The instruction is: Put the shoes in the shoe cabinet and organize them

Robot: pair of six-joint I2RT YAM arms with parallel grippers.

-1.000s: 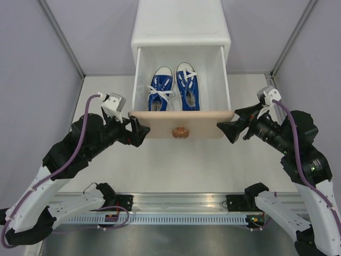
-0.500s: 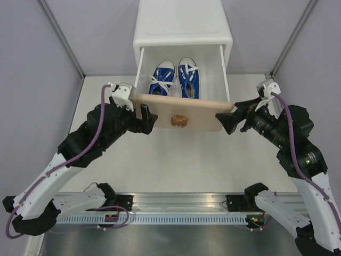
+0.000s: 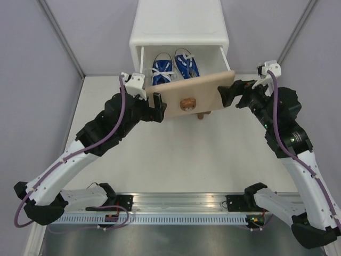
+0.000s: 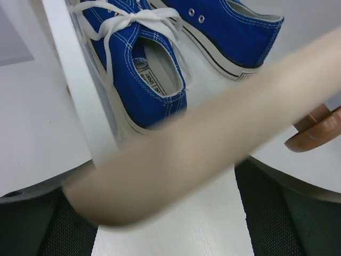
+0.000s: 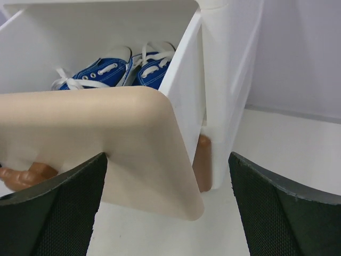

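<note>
The white shoe cabinet (image 3: 181, 24) stands at the far middle. Its upper drawer is partly out, with a beige front (image 3: 198, 95) and a bear knob (image 3: 186, 103). The blue pair of shoes (image 3: 162, 70) lies side by side inside the drawer and also shows in the left wrist view (image 4: 144, 85) and the right wrist view (image 5: 101, 72). My left gripper (image 3: 158, 108) is open against the left end of the drawer front (image 4: 176, 154). My right gripper (image 3: 226, 95) is open against its right end (image 5: 122, 138). The green shoes are out of view.
A brown part of the lower drawer shows under the beige front (image 3: 201, 114) and in the right wrist view (image 5: 202, 160). Grey side walls (image 3: 32, 64) enclose the white table (image 3: 176, 160). The arm bases sit on the rail at the near edge (image 3: 176, 205).
Both grippers have moved away from me with the drawer front between them. The drawer has slid well into the cabinet, so less of the blue shoes shows.
</note>
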